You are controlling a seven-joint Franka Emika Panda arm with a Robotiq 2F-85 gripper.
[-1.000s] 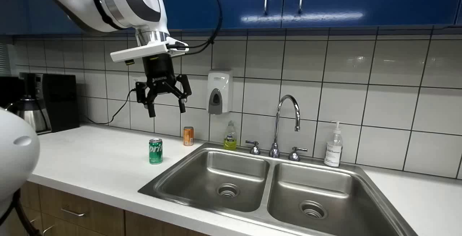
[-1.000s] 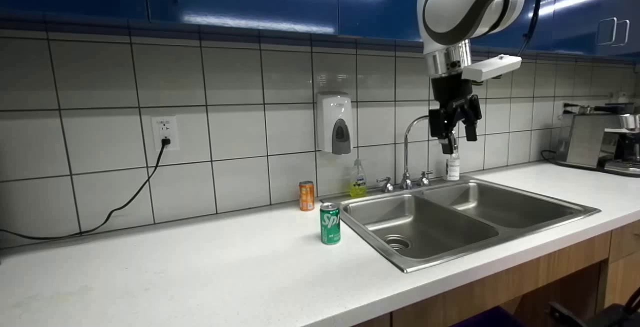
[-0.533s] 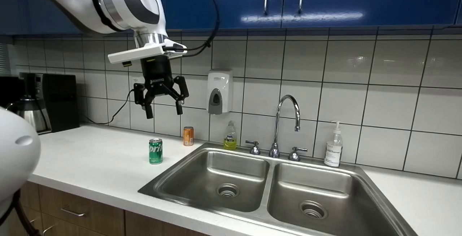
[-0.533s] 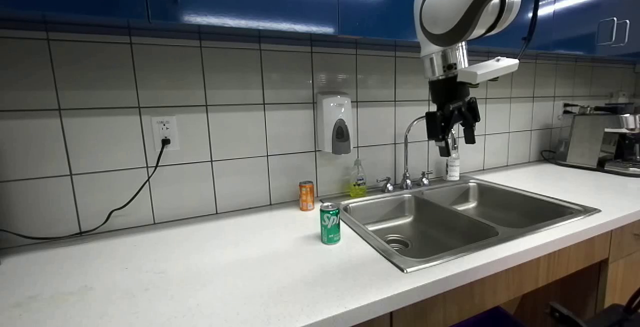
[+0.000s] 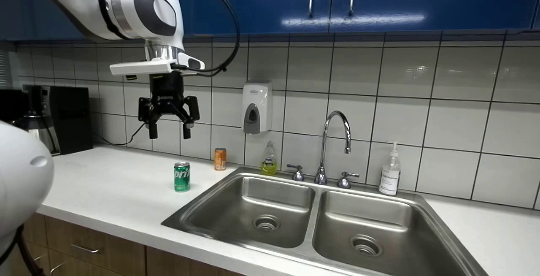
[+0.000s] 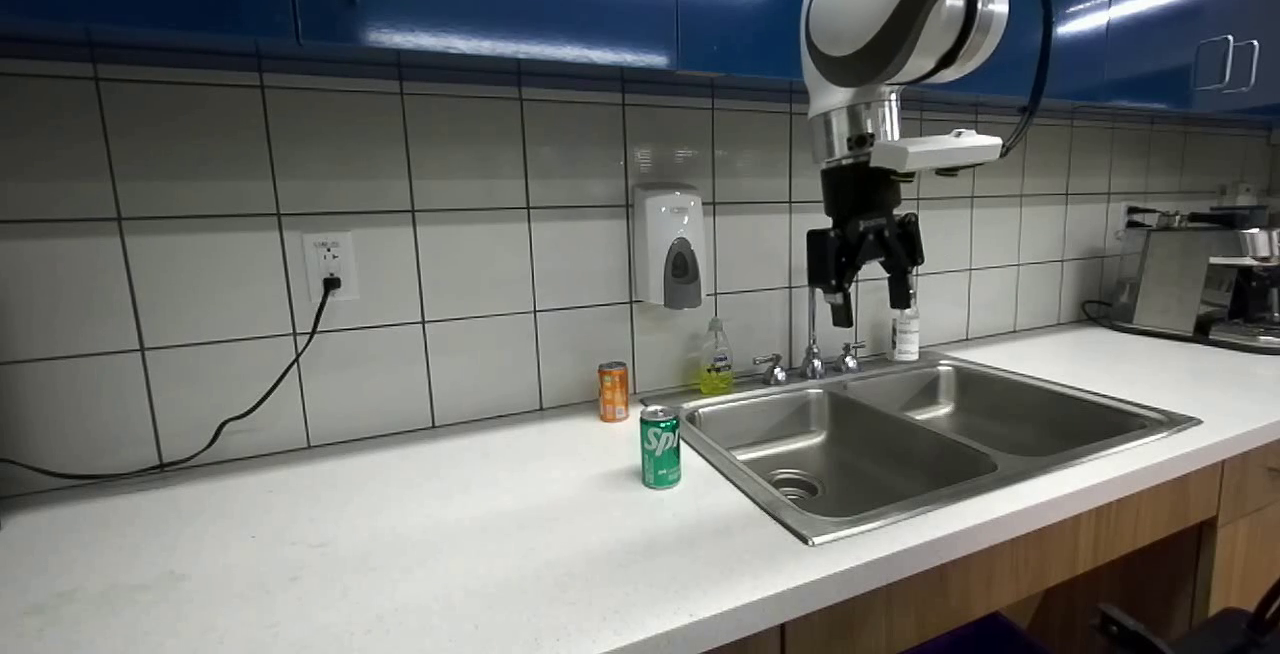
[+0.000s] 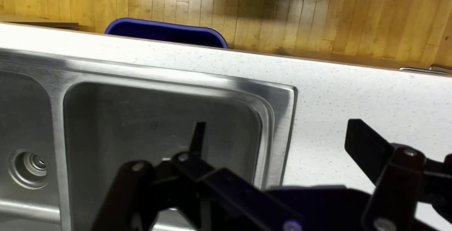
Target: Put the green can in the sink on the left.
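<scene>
Green can (image 5: 182, 177) stands upright on the counter (image 5: 105, 183), just beside the left basin (image 5: 223, 221); the tool (image 5: 170, 132) hangs higher, spread and empty. Likely the reaching step; next, align over the can, lower, grip.

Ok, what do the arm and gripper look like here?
The arm is white with dark grey panels, a silver wrist collar and a black cable looping alongside. The gripper is black, two-fingered, with faint pale lettering; a white bar-shaped housing sits above it.
</scene>
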